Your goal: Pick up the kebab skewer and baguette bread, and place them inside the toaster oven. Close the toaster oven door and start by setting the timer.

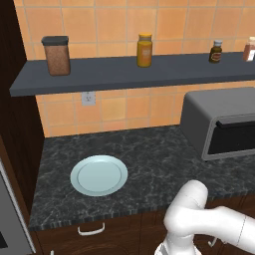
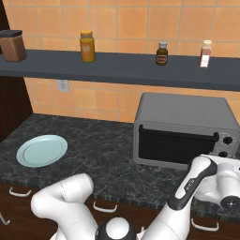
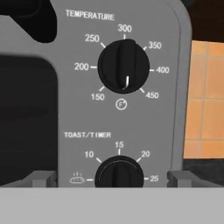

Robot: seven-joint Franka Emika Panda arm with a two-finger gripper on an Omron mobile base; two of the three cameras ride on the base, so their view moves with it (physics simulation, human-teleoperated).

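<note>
Grey toaster oven (image 2: 185, 131) stands long side along the wall, door (image 2: 176, 147) shut; pincer (image 3: 113, 178) spread wide.

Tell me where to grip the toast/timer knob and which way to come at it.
Grip the raised ridge across the timer knob, one finger on each flank. Come straight at the toaster oven front panel, as the open hand already faces it. The ridge stands roughly vertical, so the fingertips bracket it sideways.
</note>
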